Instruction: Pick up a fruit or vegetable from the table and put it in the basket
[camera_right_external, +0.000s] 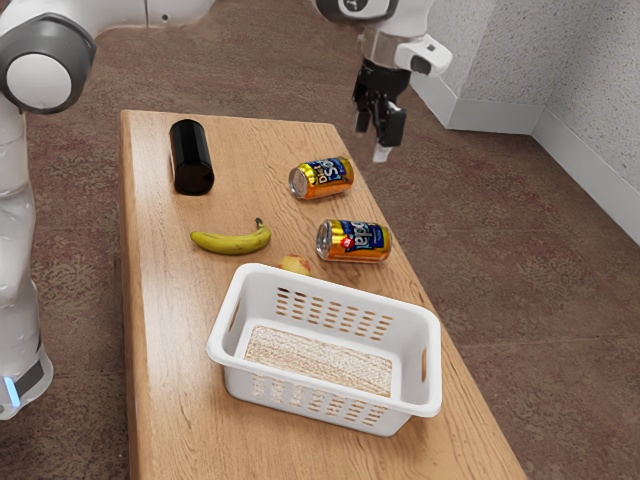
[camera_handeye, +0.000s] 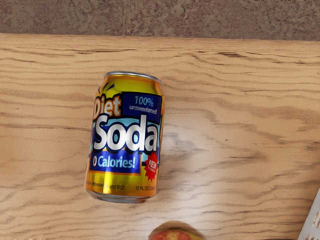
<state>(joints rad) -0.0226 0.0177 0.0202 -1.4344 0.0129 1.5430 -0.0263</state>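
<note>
My gripper (camera_right_external: 373, 138) hangs above the table's far right edge in the exterior view, open, with nothing between its fingers. A yellow banana (camera_right_external: 232, 240) lies left of the cans. Close to the basket's back rim sits a small yellow-red fruit (camera_right_external: 294, 264), its lower part hidden by that rim; in the wrist view part of this fruit (camera_handeye: 176, 233) appears beside a soda can. The white basket (camera_right_external: 325, 381) stands on the table with a textured pale bottom and no fruit visible inside. A corner of the basket (camera_handeye: 312, 223) appears in the wrist view.
A soda can (camera_right_external: 354, 242) lies near the fruit, and this can (camera_handeye: 125, 137) is under my hand's camera. Another can (camera_right_external: 322, 177) lies farther back. A black cylinder (camera_right_external: 191, 157) rests at the back left of the wooden table (camera_right_external: 180, 350).
</note>
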